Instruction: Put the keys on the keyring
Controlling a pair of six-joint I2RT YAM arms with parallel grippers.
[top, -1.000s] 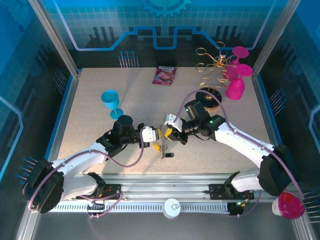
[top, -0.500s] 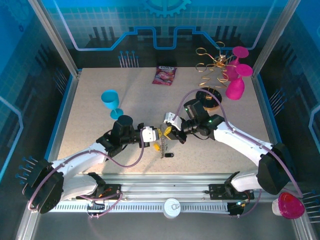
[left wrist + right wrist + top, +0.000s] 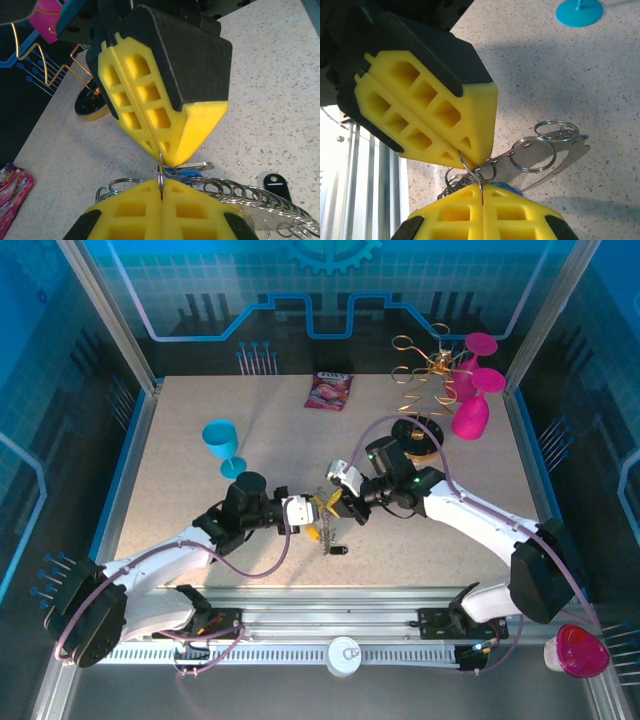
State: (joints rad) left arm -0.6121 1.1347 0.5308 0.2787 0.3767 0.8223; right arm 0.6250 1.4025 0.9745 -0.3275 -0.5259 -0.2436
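My two grippers meet tip to tip at mid-table. The left gripper (image 3: 317, 513) (image 3: 161, 187) is shut on one small split ring of the keyring (image 3: 235, 192) (image 3: 545, 152), a flat silvery strip carrying several split rings that hangs down to the table (image 3: 325, 537). Facing it, the right gripper (image 3: 336, 504) (image 3: 482, 192) is shut on a thin metal edge, with a blue key head (image 3: 504, 186) (image 3: 176, 172) just behind its pads; that edge touches the pinched ring. A black-headed key (image 3: 338, 550) (image 3: 274, 184) lies on the table just beyond the rings.
A gold wire rack (image 3: 420, 375) on a dark round base (image 3: 417, 435) stands at the back right beside pink goblets (image 3: 470, 410). A blue goblet (image 3: 222, 440) stands at the left and a pink packet (image 3: 329, 390) lies at the back.
The right gripper has shifted slightly left and back, closing in on the left gripper's tip. The left arm and the hanging rings have hardly moved.
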